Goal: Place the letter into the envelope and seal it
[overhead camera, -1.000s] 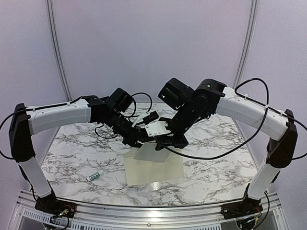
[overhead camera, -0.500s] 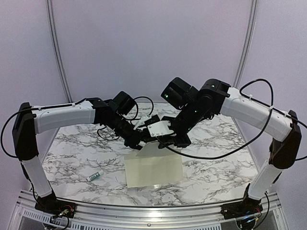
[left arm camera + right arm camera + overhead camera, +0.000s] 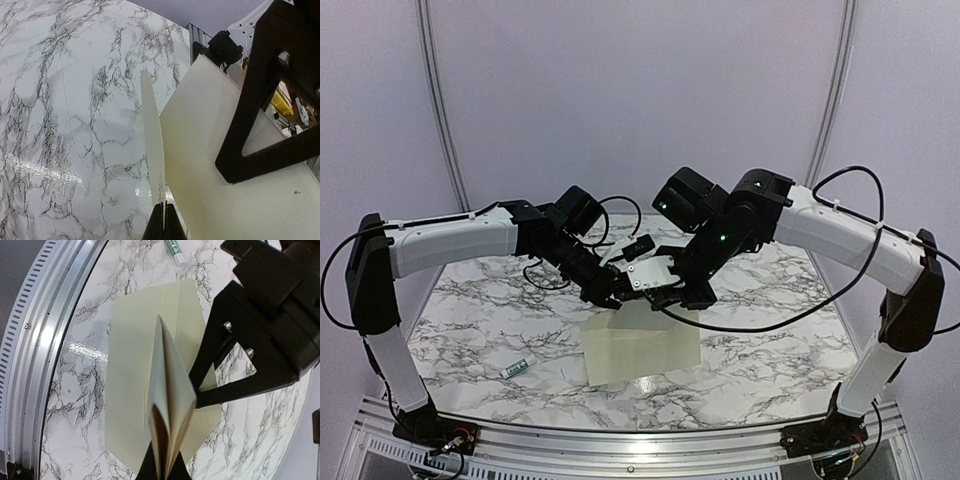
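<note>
Well, the marble table [image 3: 470, 300] carries the envelope [image 3: 640, 355] flat at six o'clock from where the arms meet, its far edge raised beneath them. Both sets of fingers are pressed together on cream paper. The left gripper [image 3: 163, 226] pinches one thin layer seen edge-on, and the right gripper [image 3: 161, 467] clamps a folded piece that gapes slightly. I judge we're holding the flap or mouth up so it can be worked. The overhead camera hides both pinches behind the arms; only the wrist cameras show them. The letter I can't pick out in any view: inside or hidden, I can't tell. The glue tube [image 3: 518, 367] lies well apart at nine o'clock of the envelope, and the left wrist camera misses it
</note>
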You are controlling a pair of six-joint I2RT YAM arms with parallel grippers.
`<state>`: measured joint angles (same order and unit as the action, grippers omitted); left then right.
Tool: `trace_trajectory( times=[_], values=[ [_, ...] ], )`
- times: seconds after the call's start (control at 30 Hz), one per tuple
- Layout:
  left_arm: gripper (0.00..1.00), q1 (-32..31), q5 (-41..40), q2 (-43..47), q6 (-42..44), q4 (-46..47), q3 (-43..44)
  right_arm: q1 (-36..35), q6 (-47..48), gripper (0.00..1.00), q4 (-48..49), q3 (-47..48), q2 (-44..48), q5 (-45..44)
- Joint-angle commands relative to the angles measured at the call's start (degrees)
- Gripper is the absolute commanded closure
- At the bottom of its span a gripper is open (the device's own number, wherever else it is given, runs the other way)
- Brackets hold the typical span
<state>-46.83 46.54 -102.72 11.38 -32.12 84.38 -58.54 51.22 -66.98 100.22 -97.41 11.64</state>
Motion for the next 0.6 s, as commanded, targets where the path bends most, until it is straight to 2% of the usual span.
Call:
trace_trajectory(
  times=[0.0,0.57],
  values=[
    [1.00,-0.3,2.0,-0.1,0.4,-1.3,2.0,-0.4,1.0,1.00,1.5,-0.5,-1.3,-1.5],
    [1.00,-0.3,2.7,-0.4,0.2,-1.0,2.4,-0.4,1.4,1.00,1.9,-0.3,-5.4,-3.2]
  ],
)
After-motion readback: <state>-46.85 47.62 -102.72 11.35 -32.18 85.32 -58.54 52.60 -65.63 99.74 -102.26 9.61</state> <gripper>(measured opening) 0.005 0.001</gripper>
